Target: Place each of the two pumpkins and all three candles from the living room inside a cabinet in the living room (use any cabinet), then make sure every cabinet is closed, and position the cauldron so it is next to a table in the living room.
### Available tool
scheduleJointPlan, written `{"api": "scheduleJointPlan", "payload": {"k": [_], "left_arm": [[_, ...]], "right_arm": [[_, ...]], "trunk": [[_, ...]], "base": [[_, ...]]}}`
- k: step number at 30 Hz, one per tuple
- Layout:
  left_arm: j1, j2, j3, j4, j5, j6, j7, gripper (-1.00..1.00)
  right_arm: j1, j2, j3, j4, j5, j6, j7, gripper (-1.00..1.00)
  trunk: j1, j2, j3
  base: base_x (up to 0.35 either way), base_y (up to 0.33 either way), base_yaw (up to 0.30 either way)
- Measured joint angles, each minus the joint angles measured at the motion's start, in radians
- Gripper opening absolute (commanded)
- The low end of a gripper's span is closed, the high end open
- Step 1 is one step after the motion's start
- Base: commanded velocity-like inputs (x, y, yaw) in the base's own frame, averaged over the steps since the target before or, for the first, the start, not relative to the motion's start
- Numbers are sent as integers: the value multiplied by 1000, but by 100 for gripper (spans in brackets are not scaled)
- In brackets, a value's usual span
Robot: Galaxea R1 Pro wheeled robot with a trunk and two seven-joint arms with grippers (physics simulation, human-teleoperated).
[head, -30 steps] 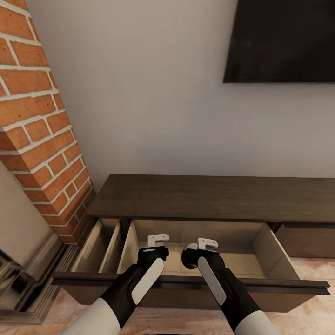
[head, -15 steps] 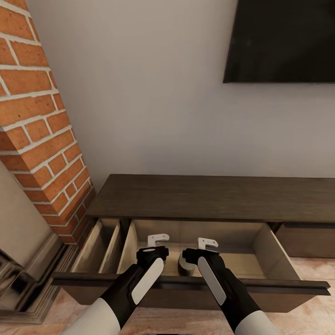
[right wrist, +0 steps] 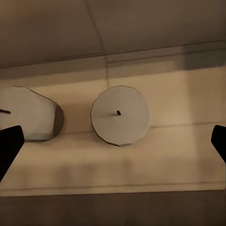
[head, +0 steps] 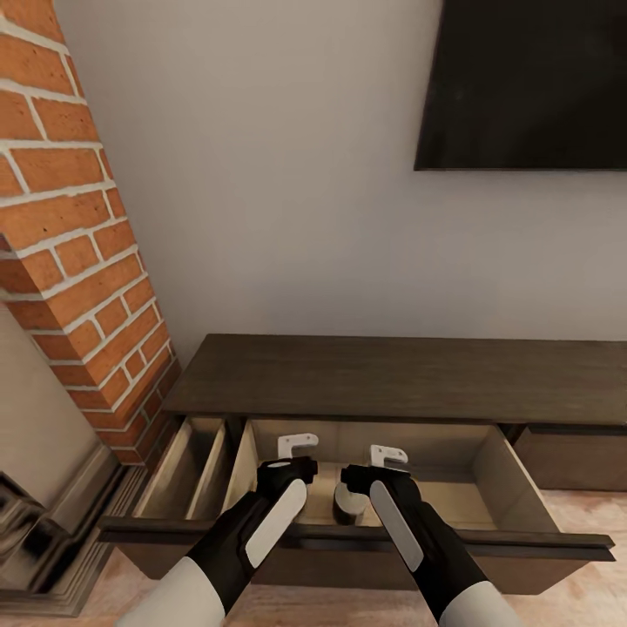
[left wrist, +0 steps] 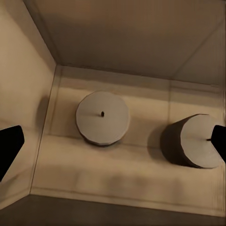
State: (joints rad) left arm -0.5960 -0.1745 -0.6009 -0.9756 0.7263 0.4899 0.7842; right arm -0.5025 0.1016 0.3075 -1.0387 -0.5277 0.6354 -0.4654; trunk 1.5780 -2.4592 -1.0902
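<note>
The dark-brown cabinet (head: 392,374) has its wide pale-wood drawer (head: 488,470) pulled out. Both my grippers hang over it, fingers pointing down. One olive-tan candle (head: 348,503) stands on the drawer floor between my wrists. In the left wrist view, a candle (left wrist: 102,117) sits upright below my left gripper (left wrist: 113,146), which is open, and a second candle (left wrist: 195,141) stands beside it. In the right wrist view, a candle (right wrist: 121,115) lies below my right gripper (right wrist: 113,143), also open, with the other candle (right wrist: 26,120) off to one side. Pumpkins and cauldron are out of view.
A narrower drawer (head: 187,470) to the left is also pulled out. A red brick fireplace column (head: 78,261) rises at the left, with a dark hearth frame (head: 35,540) below it. A black TV (head: 522,78) hangs on the grey wall above the cabinet.
My right gripper let go of a candle, which dropped to the drawer floor. The head camera has since tilted slightly, shifting the whole view.
</note>
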Motion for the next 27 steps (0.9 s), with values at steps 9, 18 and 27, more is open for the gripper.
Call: {"api": "scheduleJointPlan", "payload": {"k": [9, 18, 27], "left_arm": [[0, 0, 2, -17, 4, 17, -2, 100], [0, 0, 2, -20, 4, 24, -2, 100], [0, 0, 3, -20, 4, 23, -2, 100]], "right_arm": [[0, 0, 0, -1, 0, 2, 0, 100], [0, 0, 0, -3, -2, 3, 2, 100], [0, -2, 2, -9, -2, 0, 5, 100]], "trunk": [[-34, 63, 28], [-69, 126, 56], [-103, 189, 85]], "base": [[-81, 0, 0], [-68, 0, 0], [-91, 0, 0]]}}
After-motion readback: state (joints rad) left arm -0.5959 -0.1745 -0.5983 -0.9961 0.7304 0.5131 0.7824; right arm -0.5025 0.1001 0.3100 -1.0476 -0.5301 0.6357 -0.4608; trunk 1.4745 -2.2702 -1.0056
